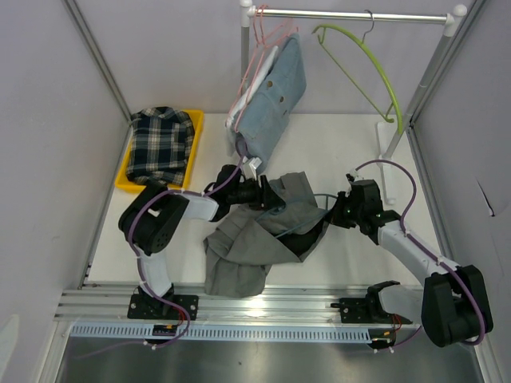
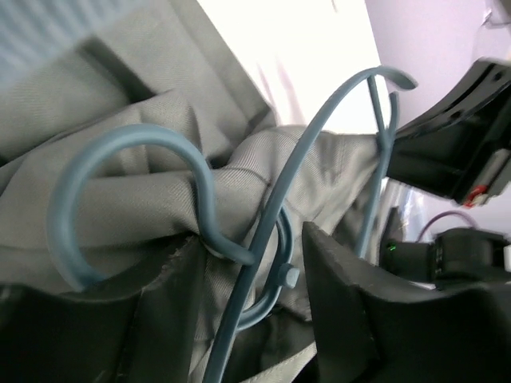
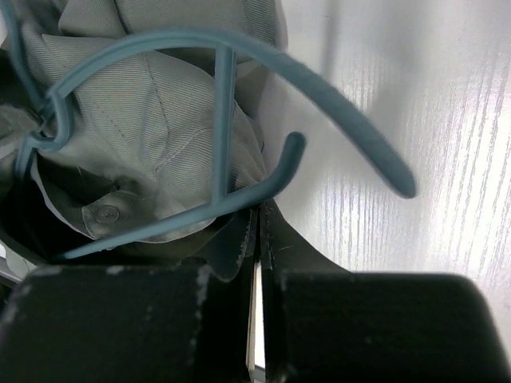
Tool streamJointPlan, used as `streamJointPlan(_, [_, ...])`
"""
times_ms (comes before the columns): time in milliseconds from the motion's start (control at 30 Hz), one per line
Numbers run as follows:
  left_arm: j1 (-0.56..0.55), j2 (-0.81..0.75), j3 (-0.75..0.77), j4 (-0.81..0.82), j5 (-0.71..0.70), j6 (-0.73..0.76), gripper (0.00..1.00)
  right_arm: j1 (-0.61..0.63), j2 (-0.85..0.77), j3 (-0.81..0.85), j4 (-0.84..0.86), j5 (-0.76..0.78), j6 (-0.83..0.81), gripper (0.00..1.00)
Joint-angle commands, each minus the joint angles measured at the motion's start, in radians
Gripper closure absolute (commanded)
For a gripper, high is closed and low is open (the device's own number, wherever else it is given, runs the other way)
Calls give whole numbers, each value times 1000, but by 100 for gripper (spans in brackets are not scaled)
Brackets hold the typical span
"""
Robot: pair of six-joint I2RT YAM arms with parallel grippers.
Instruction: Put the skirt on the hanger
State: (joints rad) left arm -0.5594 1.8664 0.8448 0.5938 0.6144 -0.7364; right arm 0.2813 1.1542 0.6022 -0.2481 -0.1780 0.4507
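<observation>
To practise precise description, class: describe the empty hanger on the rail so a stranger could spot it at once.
Find the clothes rail at the back of the table. Follow it right to the green hanger. Unlike the pink hangers to its left, which carry a denim garment, it hangs bare.
</observation>
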Motion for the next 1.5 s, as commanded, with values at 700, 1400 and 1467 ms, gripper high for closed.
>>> streamJointPlan(700, [-11,-430,-58,-145,-54,210,100,-25,16,-2,58,-17,0,100])
streamJointPlan(1400, [-175,-714,-67,-586,-318,647,100,-67,105,126,43,-69,14,100])
streamJointPlan(1467, [-198,-722,-53,-659,-367,693,100,-65,105,136,40,-66,14,100])
